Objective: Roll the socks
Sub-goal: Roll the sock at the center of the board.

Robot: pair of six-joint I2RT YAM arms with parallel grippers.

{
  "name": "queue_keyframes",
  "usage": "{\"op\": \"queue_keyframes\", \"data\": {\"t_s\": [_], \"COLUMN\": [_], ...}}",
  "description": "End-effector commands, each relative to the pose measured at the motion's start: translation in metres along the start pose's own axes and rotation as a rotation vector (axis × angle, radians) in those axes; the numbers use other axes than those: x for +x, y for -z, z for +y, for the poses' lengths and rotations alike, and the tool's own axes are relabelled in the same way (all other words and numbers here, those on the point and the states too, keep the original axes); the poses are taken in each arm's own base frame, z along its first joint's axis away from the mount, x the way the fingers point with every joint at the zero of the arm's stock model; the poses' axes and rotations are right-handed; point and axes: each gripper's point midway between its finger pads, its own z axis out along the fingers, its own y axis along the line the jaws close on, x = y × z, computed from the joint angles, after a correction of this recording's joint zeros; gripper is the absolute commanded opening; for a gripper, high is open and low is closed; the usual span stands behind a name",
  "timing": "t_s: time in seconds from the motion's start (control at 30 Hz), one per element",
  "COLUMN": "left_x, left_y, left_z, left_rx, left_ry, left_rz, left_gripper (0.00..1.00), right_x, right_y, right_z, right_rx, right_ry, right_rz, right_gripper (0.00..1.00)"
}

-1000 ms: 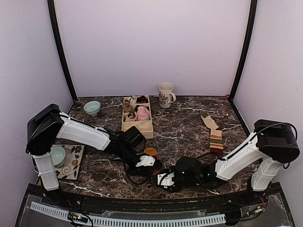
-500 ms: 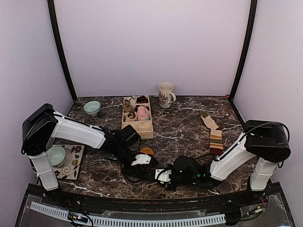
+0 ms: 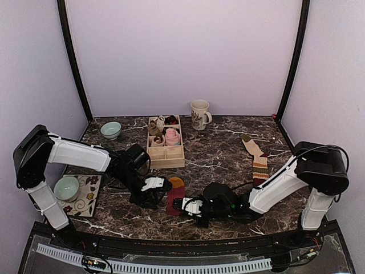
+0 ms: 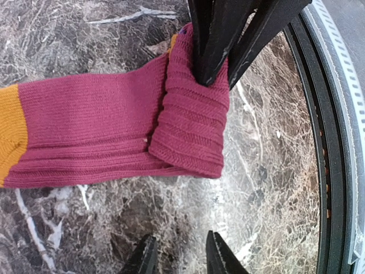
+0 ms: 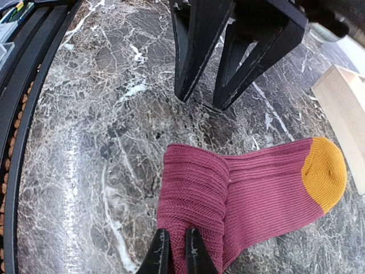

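The maroon sock point(image 5: 256, 188) lies flat on the table point(image 3: 222, 154) close to the front edge. Its orange toe points toward the wooden box point(image 3: 165, 163), and its cuff end is folded over once. The right hand point(image 5: 175, 254) pinches this fold, fingers pressed together on the knit. The left hand point(image 4: 179, 258) stands near the fold, spread, holding nothing. Open marble lies between the box and the striped sock point(image 3: 260, 162) at the right. In the box sit a pink bundle point(image 3: 172, 137) and beige rolls point(image 3: 155, 130). A mug point(image 3: 199, 114) stands at the back edge.

Ribbed knit sock point(image 4: 114, 131), glossy marble table point(image 4: 85, 228)
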Motion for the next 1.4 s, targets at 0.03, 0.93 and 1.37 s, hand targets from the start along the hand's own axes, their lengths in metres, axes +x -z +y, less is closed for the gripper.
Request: {"op": "queue_keyframes", "data": {"t_s": [0.03, 0.93, 1.37], "left_x": [0.009, -0.013, -0.020], "left_y": [0.012, -0.007, -0.016], "left_z": [-0.006, -0.028, -0.030], "left_rx": [-0.044, -0.081, -0.122], "left_ry": [-0.038, -0.237, -0.264], "left_rz": [0.038, 0.099, 0.105], "left_gripper": [0.32, 0.36, 0.36], "right_x": [0.075, 0.091, 0.110], "right_y": [0.002, -0.008, -0.007], "right_z": [0.032, 0.045, 0.028], "right_rx": [-0.165, -0.401, -0.328], "right_ry": [-0.157, -0.790, -0.935], "right_rz": [0.293, 0.539, 0.553], "right_gripper": [0.00, 0.00, 0.00]}}
